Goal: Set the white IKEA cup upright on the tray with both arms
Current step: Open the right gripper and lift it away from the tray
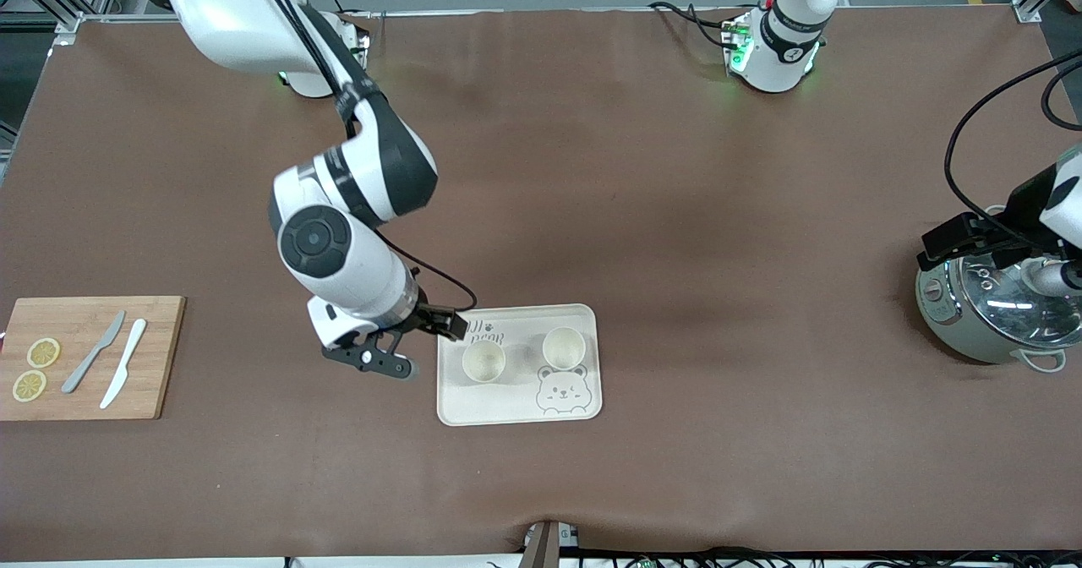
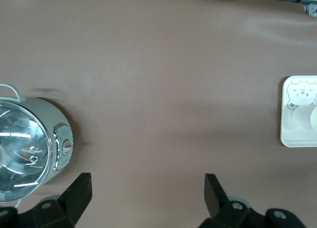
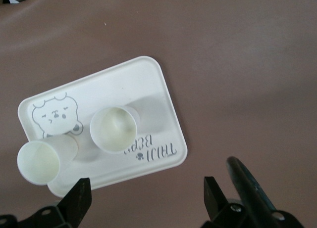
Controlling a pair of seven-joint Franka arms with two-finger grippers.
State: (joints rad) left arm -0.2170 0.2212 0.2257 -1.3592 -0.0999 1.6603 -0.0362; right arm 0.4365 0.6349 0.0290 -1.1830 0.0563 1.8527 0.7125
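The cream-white tray (image 1: 517, 403) with the bear drawing lies near the middle of the table. Two white cups stand upright on it: one (image 1: 483, 361) toward the right arm's end, one (image 1: 564, 347) toward the left arm's end. My right gripper (image 1: 425, 346) is open and empty, high above the table near the tray's edge at the right arm's end. The right wrist view shows its gripper (image 3: 147, 196) just off the tray (image 3: 166, 97), with both cups (image 3: 114, 129) (image 3: 42, 161). My left gripper (image 1: 972, 243) is open and empty beside a silver pot; the left wrist view shows this gripper (image 2: 147, 188) over bare table.
A silver pot with a glass lid (image 1: 985, 314) stands at the left arm's end and also shows in the left wrist view (image 2: 25, 149). A bamboo cutting board (image 1: 161, 357) with two lemon slices, a grey knife and a white knife lies at the right arm's end.
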